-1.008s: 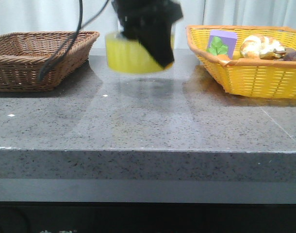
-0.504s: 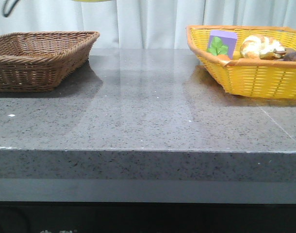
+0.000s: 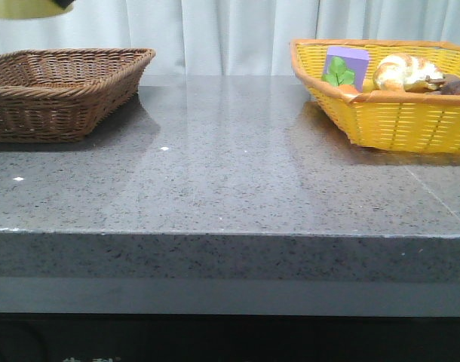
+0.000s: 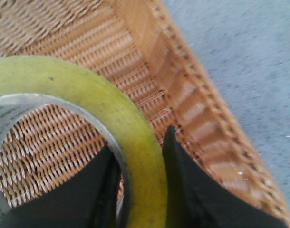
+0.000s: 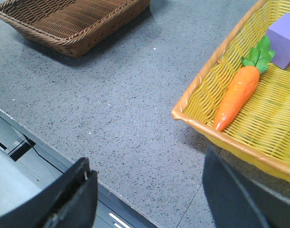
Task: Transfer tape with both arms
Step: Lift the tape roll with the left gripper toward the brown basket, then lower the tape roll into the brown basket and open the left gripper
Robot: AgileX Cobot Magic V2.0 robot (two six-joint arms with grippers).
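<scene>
The yellow tape roll [image 4: 111, 109] is held in my left gripper [image 4: 142, 156], one finger inside the pale core and one outside the wall. It hangs over the brown wicker basket [image 4: 149, 57]. In the front view only the roll's lower edge [image 3: 19, 9] shows at the top left corner, above the brown basket [image 3: 64, 90]. My right gripper [image 5: 149, 190] is open and empty, above the table's front edge beside the yellow basket [image 5: 240, 142].
The yellow wicker basket [image 3: 388, 113] at the back right holds a carrot [image 5: 237, 95], a purple block [image 5: 283, 33] and other toy items. The grey stone table [image 3: 230, 173] lies between the two baskets. A white curtain hangs behind.
The left gripper with the tape rose from above the table's middle, went out of the top of the front view, and moved left; the roll's edge now shows over the brown basket.
</scene>
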